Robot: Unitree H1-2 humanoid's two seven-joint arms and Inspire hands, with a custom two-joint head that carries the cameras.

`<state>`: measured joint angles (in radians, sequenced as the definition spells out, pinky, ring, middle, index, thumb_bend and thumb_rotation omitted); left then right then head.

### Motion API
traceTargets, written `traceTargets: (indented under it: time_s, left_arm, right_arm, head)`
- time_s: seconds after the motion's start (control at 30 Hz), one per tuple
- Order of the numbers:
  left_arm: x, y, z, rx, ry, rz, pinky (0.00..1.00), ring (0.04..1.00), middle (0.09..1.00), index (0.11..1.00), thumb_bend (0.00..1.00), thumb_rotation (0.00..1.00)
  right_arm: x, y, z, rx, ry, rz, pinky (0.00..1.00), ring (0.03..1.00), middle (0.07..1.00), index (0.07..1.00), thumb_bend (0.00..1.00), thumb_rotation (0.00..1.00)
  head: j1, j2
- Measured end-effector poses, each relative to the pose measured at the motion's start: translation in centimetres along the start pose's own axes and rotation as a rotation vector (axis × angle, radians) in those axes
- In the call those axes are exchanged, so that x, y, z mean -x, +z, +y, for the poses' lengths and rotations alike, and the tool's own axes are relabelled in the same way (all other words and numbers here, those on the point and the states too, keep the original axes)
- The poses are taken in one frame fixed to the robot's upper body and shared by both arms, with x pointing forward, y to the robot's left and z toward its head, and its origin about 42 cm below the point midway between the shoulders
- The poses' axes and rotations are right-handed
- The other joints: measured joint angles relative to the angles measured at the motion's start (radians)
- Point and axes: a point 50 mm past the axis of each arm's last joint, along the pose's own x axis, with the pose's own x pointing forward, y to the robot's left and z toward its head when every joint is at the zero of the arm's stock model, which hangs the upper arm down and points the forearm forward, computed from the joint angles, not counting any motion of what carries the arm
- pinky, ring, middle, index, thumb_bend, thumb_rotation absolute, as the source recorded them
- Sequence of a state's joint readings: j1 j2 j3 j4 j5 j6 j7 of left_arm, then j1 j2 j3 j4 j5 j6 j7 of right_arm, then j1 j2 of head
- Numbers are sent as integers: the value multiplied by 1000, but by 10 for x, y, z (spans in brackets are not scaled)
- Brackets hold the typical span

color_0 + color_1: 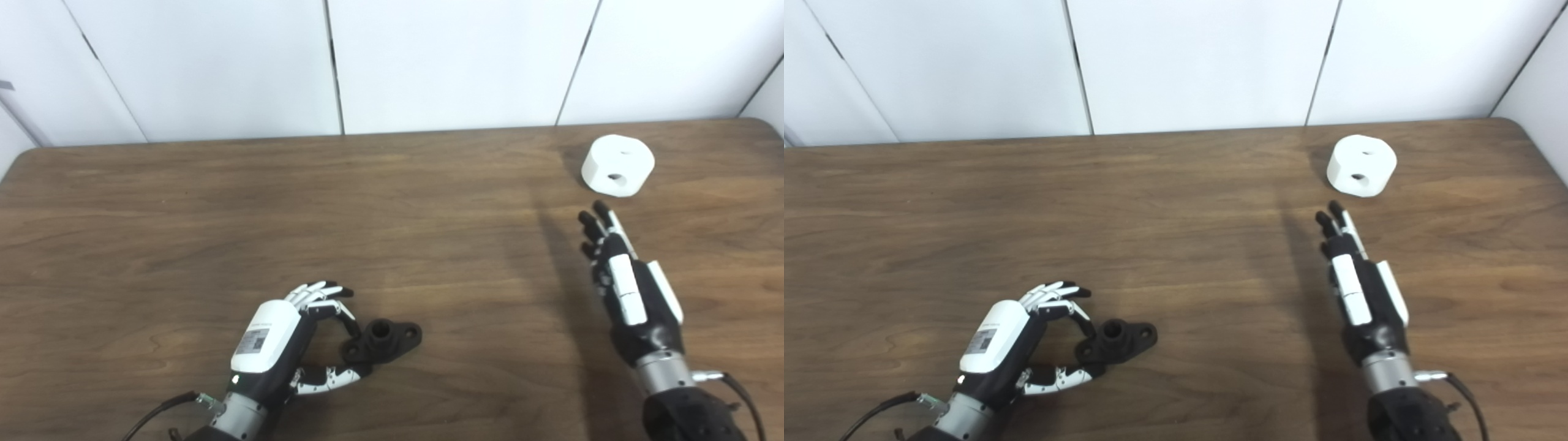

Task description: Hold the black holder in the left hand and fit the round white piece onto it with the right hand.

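While the black holder lies flat on the wooden table, the left hand cups around its near end, fingers curled but apart, thumb touching it. Farther right, the right hand points, fingers spread and empty, toward the round white piece near the far edge.

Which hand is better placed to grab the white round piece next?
Right: the right hand is open, fingers pointing at the white piece just beyond; the left hand is at the black holder.
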<state>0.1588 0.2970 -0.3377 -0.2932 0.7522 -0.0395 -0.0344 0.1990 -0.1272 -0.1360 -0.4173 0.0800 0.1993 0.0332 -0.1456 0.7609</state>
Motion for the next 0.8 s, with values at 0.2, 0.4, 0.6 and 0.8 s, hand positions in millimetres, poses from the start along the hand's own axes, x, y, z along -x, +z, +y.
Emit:
traceTargets:
  time_s: [0.2, 0.4, 0.6, 0.8]
  left_arm:
    - [1, -3, 0, -11, 5, 5, 879, 871, 804, 488, 515, 43]
    - [2, -5, -1, -12, 17, 2, 858, 859, 794, 488, 515, 42]
    - [2, -8, -2, -15, 20, -12, 843, 853, 786, 488, 515, 41]
    - [4, -12, 1, -25, 19, -4, 841, 851, 792, 488, 515, 41]
  right_arm:
    - [-11, 12, -30, 155, -77, -28, 967, 959, 932, 964, 624, 540]
    - [-46, 44, -44, 331, -116, -127, 894, 911, 914, 937, 687, 507]
    - [-67, 61, -48, 490, -166, -132, 879, 896, 905, 923, 722, 484]
    - [-95, 58, -49, 601, -171, -102, 877, 905, 912, 912, 770, 465]
  head:
    - [-48, -38]
    - [-81, -78]
    - [-130, -104]
    - [-184, -133]
